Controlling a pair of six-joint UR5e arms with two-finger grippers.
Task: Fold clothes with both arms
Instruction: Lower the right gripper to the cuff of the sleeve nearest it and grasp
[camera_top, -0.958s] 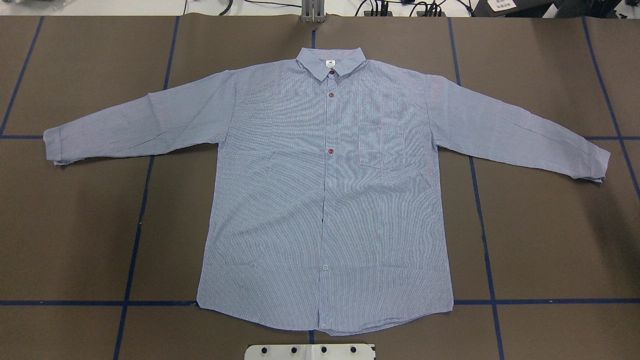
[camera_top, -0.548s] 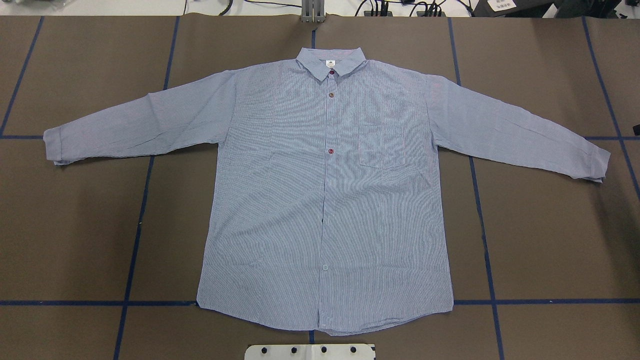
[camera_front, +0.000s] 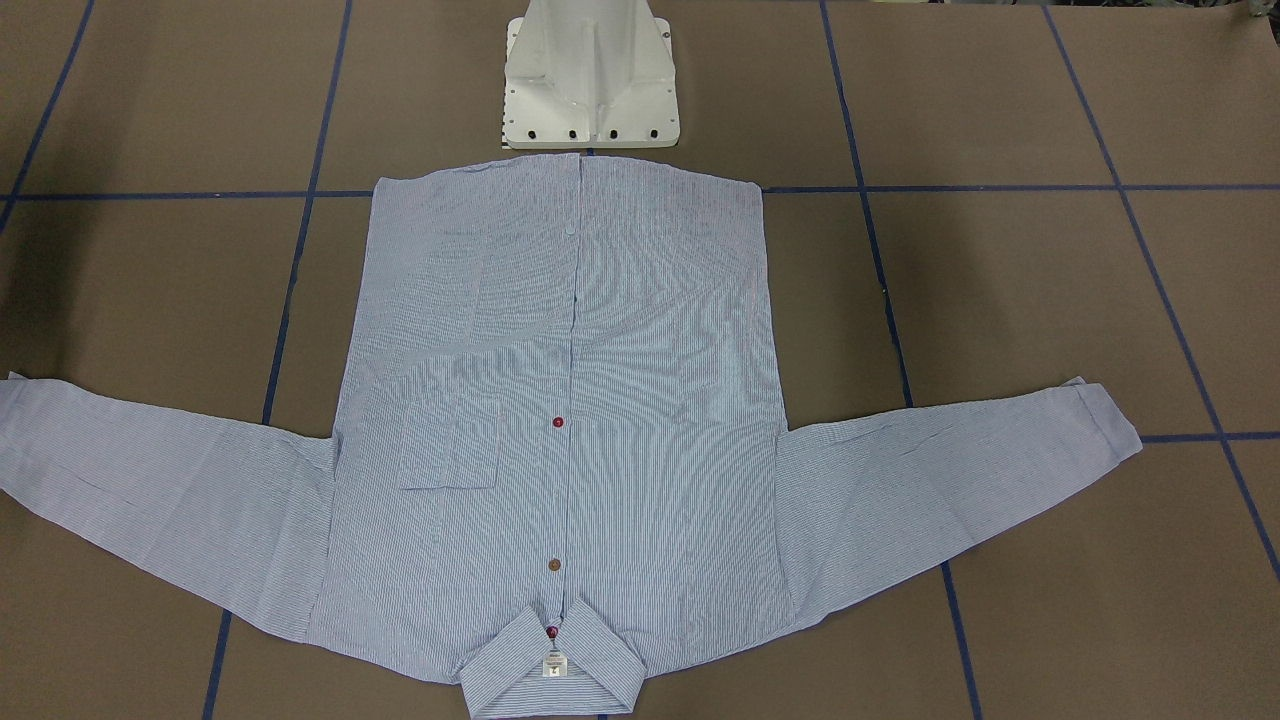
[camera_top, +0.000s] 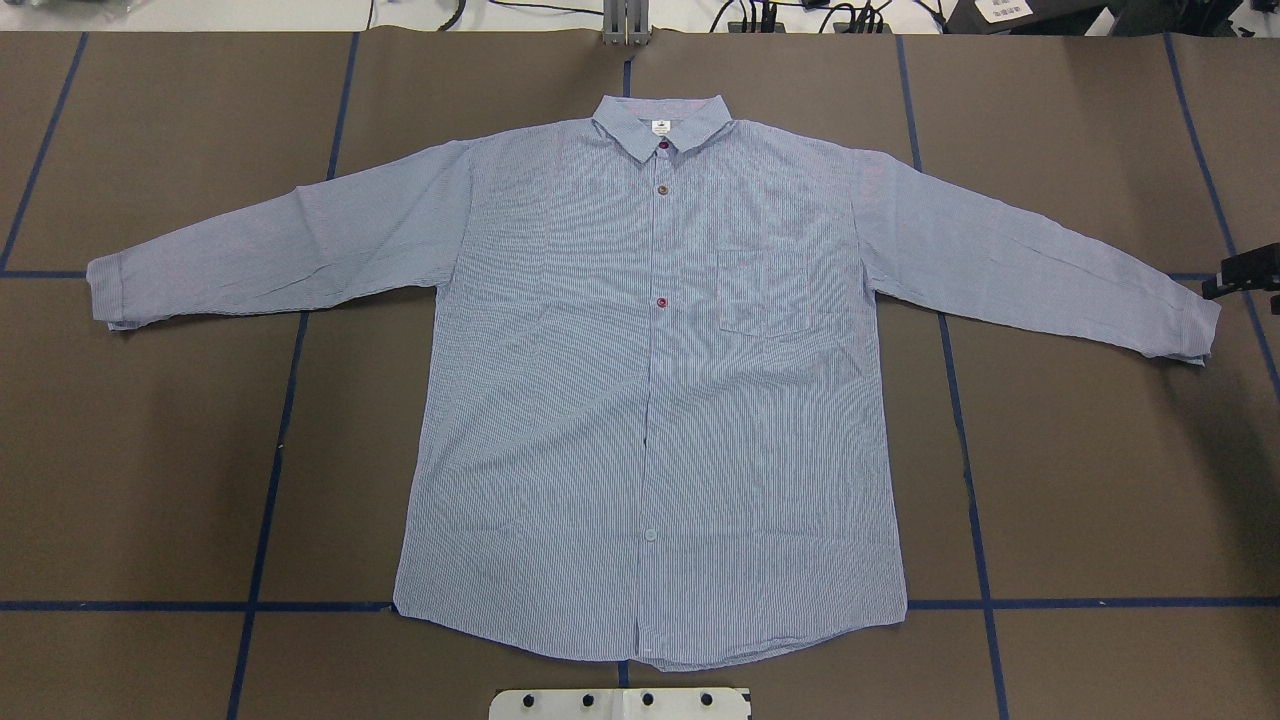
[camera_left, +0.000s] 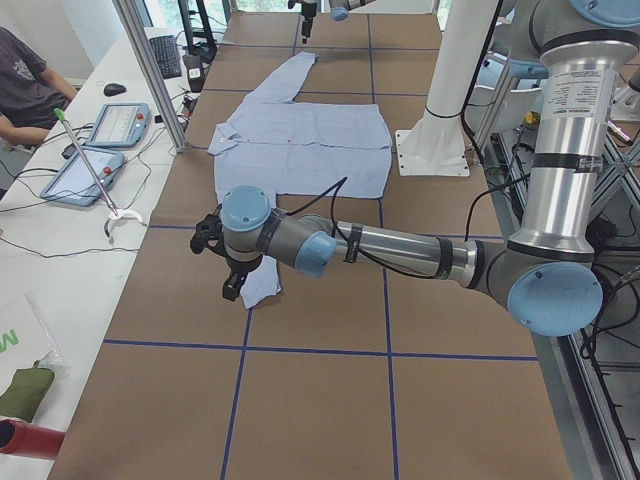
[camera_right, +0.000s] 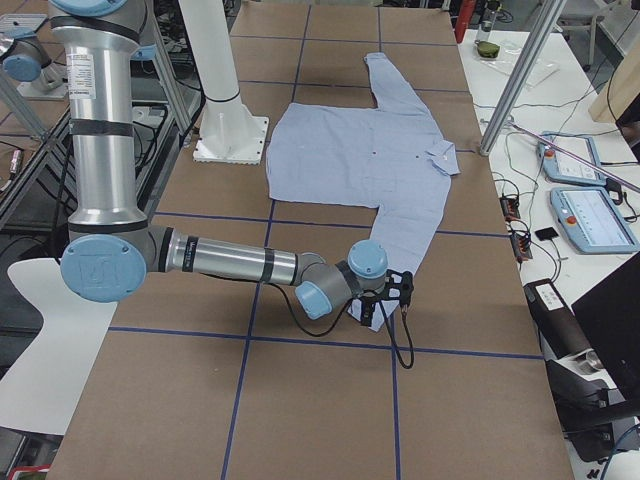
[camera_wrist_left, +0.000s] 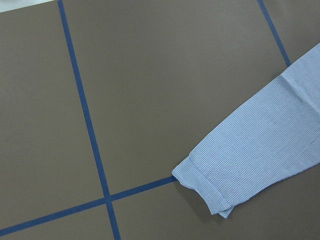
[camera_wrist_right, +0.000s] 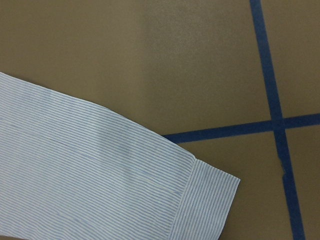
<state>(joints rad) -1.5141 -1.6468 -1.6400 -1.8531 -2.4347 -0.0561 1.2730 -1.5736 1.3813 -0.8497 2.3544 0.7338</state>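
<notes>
On the brown table (camera_top: 150, 450), the striped shirt (camera_top: 650, 400) lies flat, front up, buttoned, sleeves spread.
Left gripper (camera_left: 232, 285) and right gripper (camera_right: 385, 300) each hang by a cuff; both are open.

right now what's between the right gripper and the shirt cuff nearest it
Nothing but bare brown table cover with a blue tape line. The overhead view shows that gap between the right gripper and the cuff.
</notes>
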